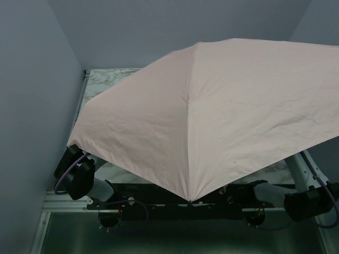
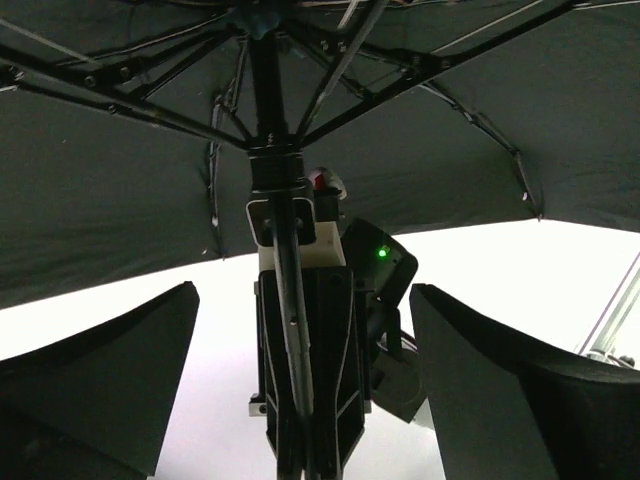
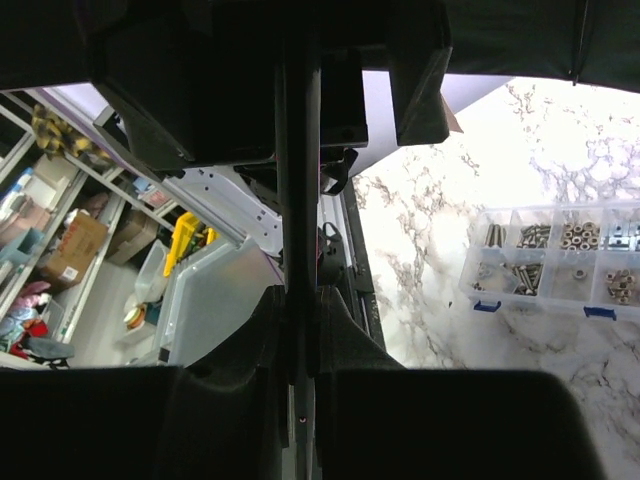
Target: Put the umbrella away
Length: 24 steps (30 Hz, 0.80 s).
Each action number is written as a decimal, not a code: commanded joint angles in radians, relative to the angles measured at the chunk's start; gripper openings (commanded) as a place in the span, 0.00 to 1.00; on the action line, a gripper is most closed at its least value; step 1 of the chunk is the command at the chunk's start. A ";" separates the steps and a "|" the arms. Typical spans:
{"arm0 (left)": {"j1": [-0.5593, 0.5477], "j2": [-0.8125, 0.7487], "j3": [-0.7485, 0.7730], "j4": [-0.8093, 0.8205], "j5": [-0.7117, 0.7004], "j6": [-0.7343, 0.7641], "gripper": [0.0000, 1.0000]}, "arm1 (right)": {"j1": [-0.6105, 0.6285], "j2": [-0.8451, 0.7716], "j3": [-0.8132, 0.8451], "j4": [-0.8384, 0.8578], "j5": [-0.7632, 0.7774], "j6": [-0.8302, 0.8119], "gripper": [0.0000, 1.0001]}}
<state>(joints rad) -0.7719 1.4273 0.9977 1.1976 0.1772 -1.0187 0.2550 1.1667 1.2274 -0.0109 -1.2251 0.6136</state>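
Finds screws [image 3: 525, 275] and nuts [image 3: 578, 235] sorted in box [image 3: 555, 262] on counter [image 3: 450, 240]. Pinches open umbrella [image 1: 212, 116] by shaft [image 3: 298, 150] in right tool [image 3: 298, 310]; spreads left tool [image 2: 303, 300] wide, off shaft.

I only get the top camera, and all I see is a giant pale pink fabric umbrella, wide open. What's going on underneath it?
Observer: The right gripper is shut on the slim metal shaft of the pale pink fabric umbrella.
Operator: What about the other claw?
Observer: The left gripper is open and holding nothing.
Operator: Is anything hiding on the table?
Observer: Yes, a clear plastic compartment box with screws and nuts in it sits on the white marble table.
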 commanded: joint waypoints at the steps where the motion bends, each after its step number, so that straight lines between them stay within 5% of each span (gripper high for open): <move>1: 0.002 -0.043 0.033 -0.010 -0.008 0.009 0.94 | 0.003 -0.020 -0.009 0.092 -0.044 0.031 0.00; 5: 0.002 -0.048 0.058 -0.110 -0.073 0.005 0.97 | 0.003 -0.019 -0.009 0.084 -0.045 0.022 0.00; 11: 0.001 0.016 0.108 -0.070 -0.083 -0.069 0.83 | 0.003 -0.015 -0.020 0.097 -0.049 0.035 0.00; 24: -0.034 0.055 0.217 -0.194 -0.236 0.008 0.75 | 0.003 -0.019 -0.029 0.115 -0.050 0.049 0.00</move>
<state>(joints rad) -0.7940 1.4540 1.1458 1.0412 0.0120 -1.0351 0.2550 1.1667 1.1980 0.0490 -1.2282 0.6643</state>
